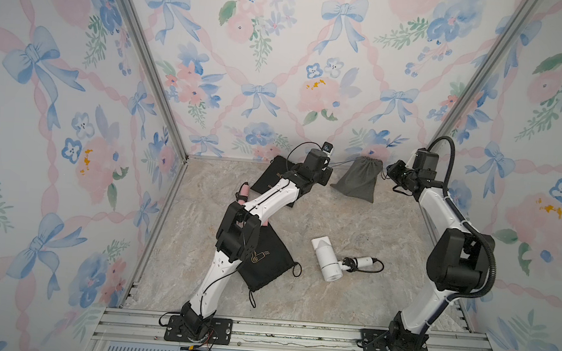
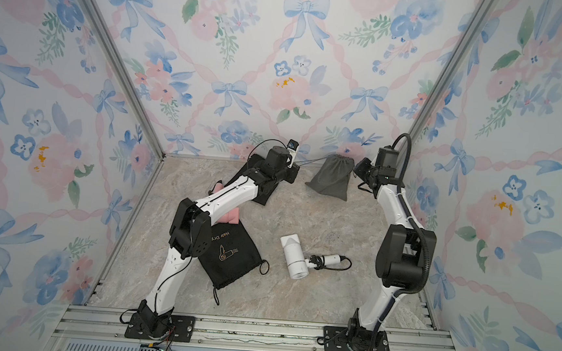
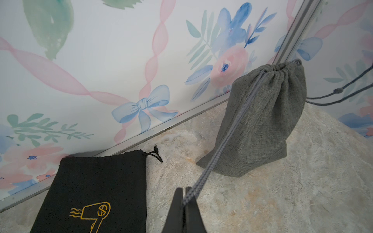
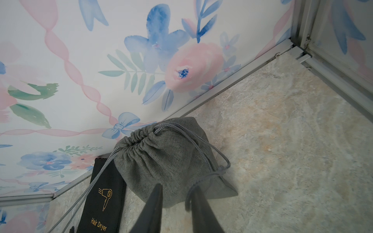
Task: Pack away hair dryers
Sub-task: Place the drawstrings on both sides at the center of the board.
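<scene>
Both top views only: one white dryer (image 1: 326, 260), one pink dryer (image 2: 229, 217); two black pouches (image 1: 268, 262) (image 1: 269, 179), one grey pouch (image 1: 357, 183); left gripper (image 3: 185, 193) clenching cord (image 3: 232, 129); right gripper (image 4: 177, 185) partly closed.

Lab test booth, floral panels (image 1: 280, 64), aluminium frame (image 1: 153, 72)

Gold letters reading "Hair Dryer" stand on the black pouch (image 4: 105, 203).

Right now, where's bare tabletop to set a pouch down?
Free: the marble between the cinched grey fabric pouch and the white plastic hair dryer; the strip from that dryer to the front aluminium rail. Crowded: around the left arm, with the pink plastic dryer and two flat black pouches.
</scene>
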